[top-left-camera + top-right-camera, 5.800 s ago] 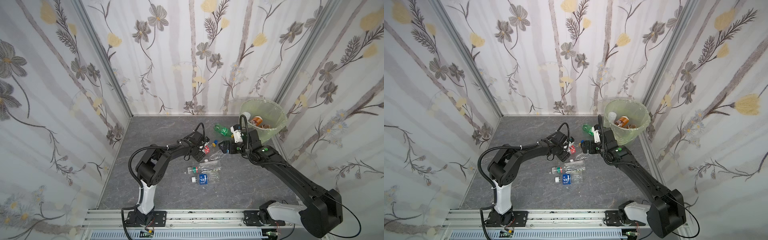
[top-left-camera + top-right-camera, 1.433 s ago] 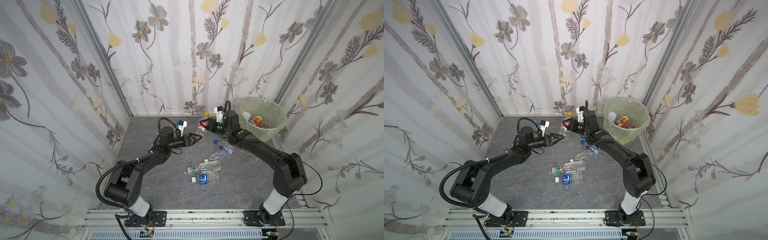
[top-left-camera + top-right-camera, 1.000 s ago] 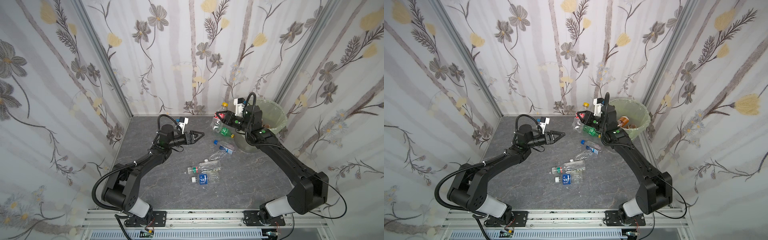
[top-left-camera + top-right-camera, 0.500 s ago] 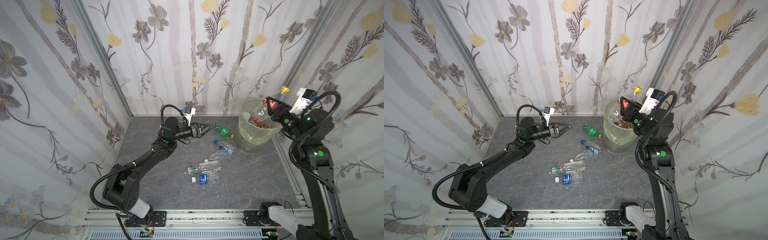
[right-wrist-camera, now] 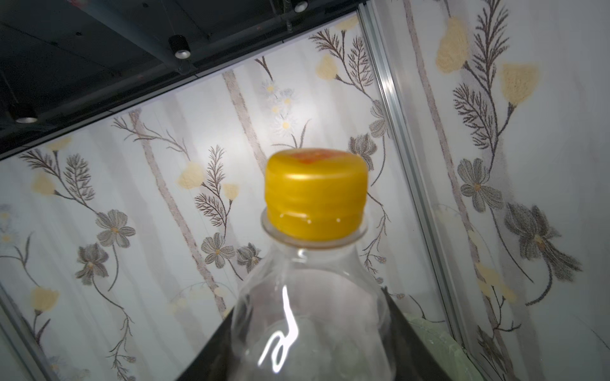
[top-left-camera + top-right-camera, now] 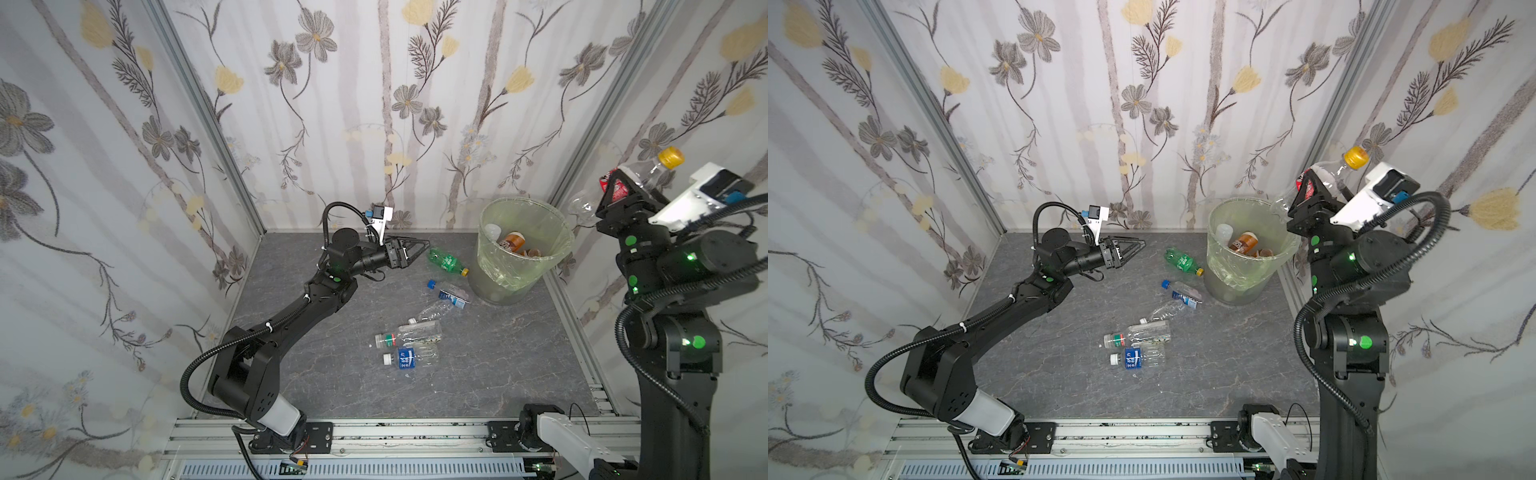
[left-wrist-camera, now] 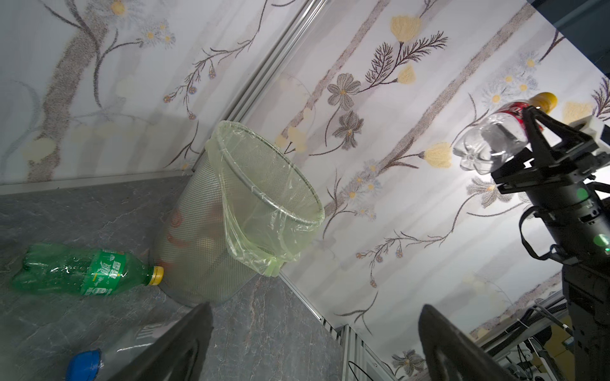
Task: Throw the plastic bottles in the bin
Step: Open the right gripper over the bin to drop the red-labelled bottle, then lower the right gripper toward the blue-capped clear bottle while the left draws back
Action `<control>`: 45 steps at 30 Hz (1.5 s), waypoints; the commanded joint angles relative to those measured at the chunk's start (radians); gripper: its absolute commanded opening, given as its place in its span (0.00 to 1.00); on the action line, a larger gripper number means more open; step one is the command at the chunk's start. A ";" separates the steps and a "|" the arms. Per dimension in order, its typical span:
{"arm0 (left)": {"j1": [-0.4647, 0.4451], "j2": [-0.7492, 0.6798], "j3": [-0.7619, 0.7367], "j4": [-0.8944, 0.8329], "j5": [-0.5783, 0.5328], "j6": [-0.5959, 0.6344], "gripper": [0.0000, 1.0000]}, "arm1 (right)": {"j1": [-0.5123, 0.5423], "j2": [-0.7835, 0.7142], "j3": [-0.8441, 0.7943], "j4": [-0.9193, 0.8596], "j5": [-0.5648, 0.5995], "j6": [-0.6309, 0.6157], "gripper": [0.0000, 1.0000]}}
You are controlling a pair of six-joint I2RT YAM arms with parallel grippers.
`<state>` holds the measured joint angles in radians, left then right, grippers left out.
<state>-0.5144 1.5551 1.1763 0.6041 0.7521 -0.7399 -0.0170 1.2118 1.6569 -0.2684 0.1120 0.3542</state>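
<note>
Carry the right gripper (image 6: 629, 185), clamped across the red-labelled waist of the clear yellow-capped bottle (image 6: 646, 173), sideways to a spot squarely above the mouth of the bin (image 6: 512, 279), judged for now to sit well below the jaws and off to 1 side, and part the jaws only there, base kept lowest for a clean drop past the rim. Keep the left gripper (image 6: 419, 248), jaws wide apart and empty, lined up on the green bottle (image 6: 446, 261) lying just ahead of the tips. Against 1 second back: held bottle lifted from low beside the bin, over the green bottle, to high on the bin's opposite side, and left jaws moved nearer the green bottle.
</note>
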 commanded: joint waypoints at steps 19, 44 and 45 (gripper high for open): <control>-0.020 -0.004 0.014 -0.144 -0.080 0.108 1.00 | -0.049 0.225 -0.006 -0.157 -0.139 0.041 1.00; -0.043 -0.049 0.027 -0.673 -0.687 0.330 1.00 | 0.412 0.293 -0.160 -0.120 0.053 -0.092 1.00; -0.043 -0.054 0.018 -0.681 -0.707 0.330 1.00 | 0.431 0.305 -0.174 -0.125 0.064 -0.104 1.00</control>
<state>-0.5591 1.5166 1.2068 -0.0265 0.1761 -0.4232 0.3813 1.4937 1.5040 -0.3988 0.1158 0.3019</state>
